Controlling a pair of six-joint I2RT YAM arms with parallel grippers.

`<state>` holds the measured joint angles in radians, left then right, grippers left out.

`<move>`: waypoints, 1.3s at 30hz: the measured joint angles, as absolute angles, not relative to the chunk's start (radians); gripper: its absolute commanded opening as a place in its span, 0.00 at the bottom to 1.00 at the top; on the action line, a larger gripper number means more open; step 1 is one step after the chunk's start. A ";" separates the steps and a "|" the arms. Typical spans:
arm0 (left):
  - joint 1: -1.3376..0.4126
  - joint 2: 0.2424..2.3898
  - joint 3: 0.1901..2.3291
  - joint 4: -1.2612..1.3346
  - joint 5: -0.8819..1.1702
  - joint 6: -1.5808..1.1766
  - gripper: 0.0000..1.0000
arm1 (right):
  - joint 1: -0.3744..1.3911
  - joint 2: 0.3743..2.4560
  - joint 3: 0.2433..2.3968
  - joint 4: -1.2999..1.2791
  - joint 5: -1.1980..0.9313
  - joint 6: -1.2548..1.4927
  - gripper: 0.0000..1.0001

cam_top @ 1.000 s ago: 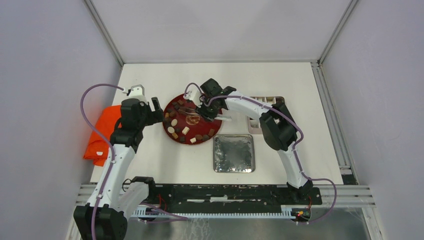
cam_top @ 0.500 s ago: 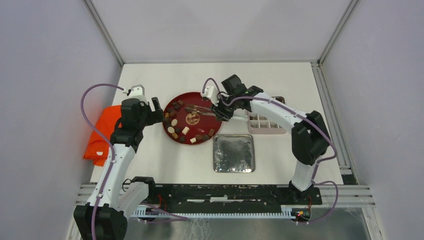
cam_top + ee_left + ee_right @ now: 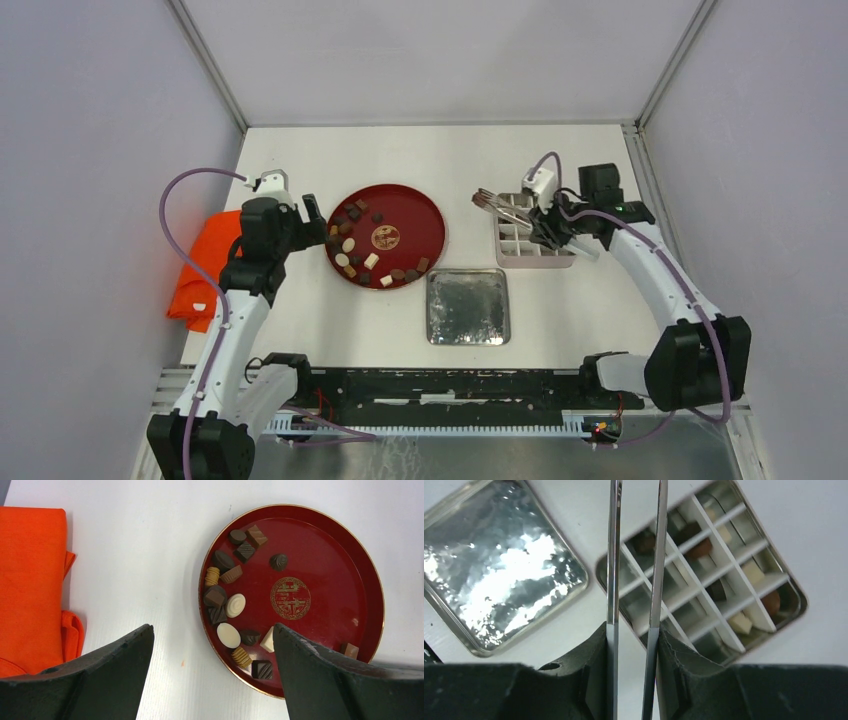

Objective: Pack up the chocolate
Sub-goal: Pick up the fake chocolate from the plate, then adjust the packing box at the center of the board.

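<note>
Several pieces of chocolate lie along the left and lower part of the round red plate. The left wrist view shows the same chocolate in dark, tan and white on that plate. My left gripper hangs open over the plate's left rim, its jaws empty. My right gripper is shut on metal tongs above the compartment box. The tong blades run over the box, which holds several chocolates. The tong tips are too small to read.
A square shiny metal tray sits in front of the plate and box, and appears in the right wrist view too. An orange cloth lies at the table's left edge, seen beside the left jaw.
My right arm has swung from over the red plate to the right, carrying the tongs to the compartment box. The left arm has stayed where it was.
</note>
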<state>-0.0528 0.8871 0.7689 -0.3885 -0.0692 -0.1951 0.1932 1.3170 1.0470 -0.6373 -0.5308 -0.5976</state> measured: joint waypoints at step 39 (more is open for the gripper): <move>-0.053 0.908 0.779 -0.390 0.090 -0.241 0.86 | -0.284 1.231 0.953 -0.907 -0.621 -0.872 0.00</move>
<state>-0.0532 0.9081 0.7788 -0.3904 0.0898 -0.2409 -0.2844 1.2312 0.9535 -0.9066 -0.6209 -0.8719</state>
